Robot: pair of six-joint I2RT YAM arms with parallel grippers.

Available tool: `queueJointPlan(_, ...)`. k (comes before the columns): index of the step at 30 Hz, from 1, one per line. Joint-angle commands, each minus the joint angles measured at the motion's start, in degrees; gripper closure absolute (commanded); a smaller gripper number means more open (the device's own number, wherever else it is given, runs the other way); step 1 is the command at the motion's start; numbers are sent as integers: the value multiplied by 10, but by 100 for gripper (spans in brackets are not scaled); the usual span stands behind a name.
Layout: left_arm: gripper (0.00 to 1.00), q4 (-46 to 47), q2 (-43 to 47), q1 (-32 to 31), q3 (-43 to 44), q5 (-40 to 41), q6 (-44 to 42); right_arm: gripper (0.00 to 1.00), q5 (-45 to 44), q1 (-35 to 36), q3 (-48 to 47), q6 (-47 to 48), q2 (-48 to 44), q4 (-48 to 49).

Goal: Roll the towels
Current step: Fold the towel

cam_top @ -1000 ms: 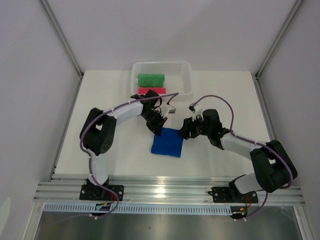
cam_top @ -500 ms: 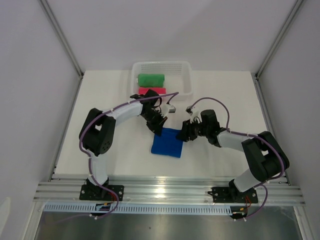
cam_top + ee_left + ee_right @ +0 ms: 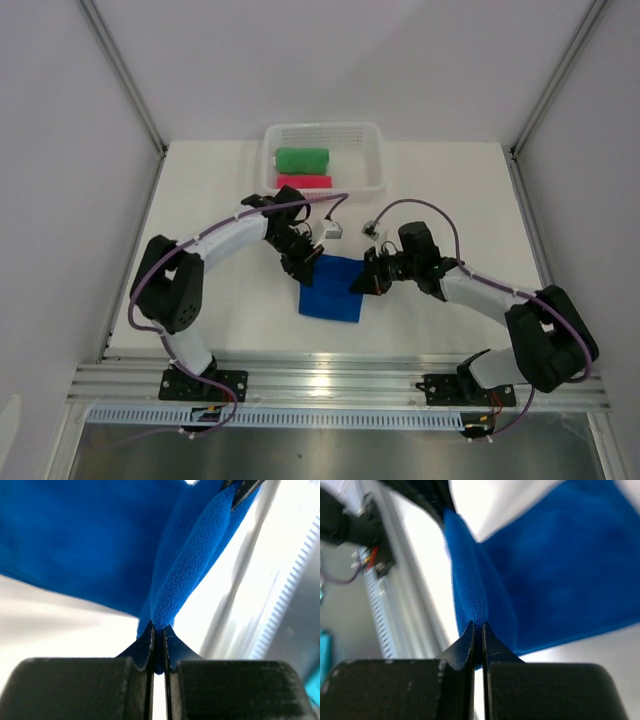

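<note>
Blue towel [image 3: 330, 292] was held up off the table [image 3: 220, 200], far corners pinched by the left gripper [image 3: 303, 267] and right gripper [image 3: 362, 283]. The wrist views showed jaws pressed on folded cloth. Only the top view showed the green towel [image 3: 302, 159] and pink towel [image 3: 304, 182] in the basket [image 3: 375, 135].

The blue towel [image 3: 330, 290] was a solid royal blue, plain and unpatterned. The green towel [image 3: 302, 159] was an even green and the pink towel [image 3: 304, 182] bright pink. The basket [image 3: 352, 138] was white with a fine mesh pattern, and the table [image 3: 220, 200] was plain white.
</note>
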State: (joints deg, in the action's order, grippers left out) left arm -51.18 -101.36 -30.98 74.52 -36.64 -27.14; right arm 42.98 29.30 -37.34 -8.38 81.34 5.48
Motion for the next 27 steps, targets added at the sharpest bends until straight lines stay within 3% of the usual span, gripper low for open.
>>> queueJointPlan(1, 99, -91, 77, 5, -30, -67, -73, 100, 41, 47, -21, 22, -76, -96)
queueJointPlan(7, 99, -160, 151, 5, -80, -96, -106, 100, 49, 101, -12, -8, -146, -136)
queueJointPlan(15, 99, -224, 180, 4, -61, -127, -128, 100, 80, 113, -34, -8, -175, -190)
queueJointPlan(20, 99, -156, 152, 5, -49, -99, -81, 100, 41, 92, -36, 15, -161, -183)
queueJointPlan(27, 99, -72, 68, 17, -28, -11, -16, 100, -58, 21, -64, 76, -34, -158)
